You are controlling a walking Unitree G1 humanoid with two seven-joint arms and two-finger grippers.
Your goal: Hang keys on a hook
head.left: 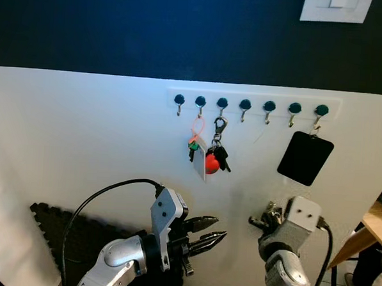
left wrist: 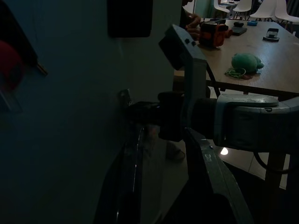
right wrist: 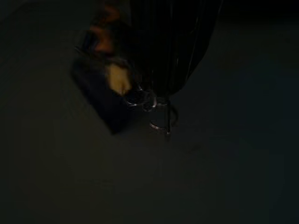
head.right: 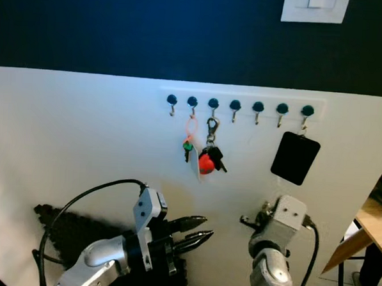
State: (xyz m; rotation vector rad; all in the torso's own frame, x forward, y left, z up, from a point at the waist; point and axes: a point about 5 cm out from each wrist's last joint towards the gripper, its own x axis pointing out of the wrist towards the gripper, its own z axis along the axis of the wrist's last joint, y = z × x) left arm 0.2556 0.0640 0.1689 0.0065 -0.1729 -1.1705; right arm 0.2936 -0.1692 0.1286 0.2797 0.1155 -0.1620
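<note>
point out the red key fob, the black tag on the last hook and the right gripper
red key fob (head.left: 212,163), left eye view, middle of its round body
black tag (head.left: 305,158), left eye view, centre of its flat face
right gripper (head.left: 261,221), left eye view, by its fingers' tips

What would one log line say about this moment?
keys: hanging on hook | left gripper: open, below keys | right gripper: near wall, below rack | black tag: on last hook

No text, label, brand, number or sign can be read on anything here.
</note>
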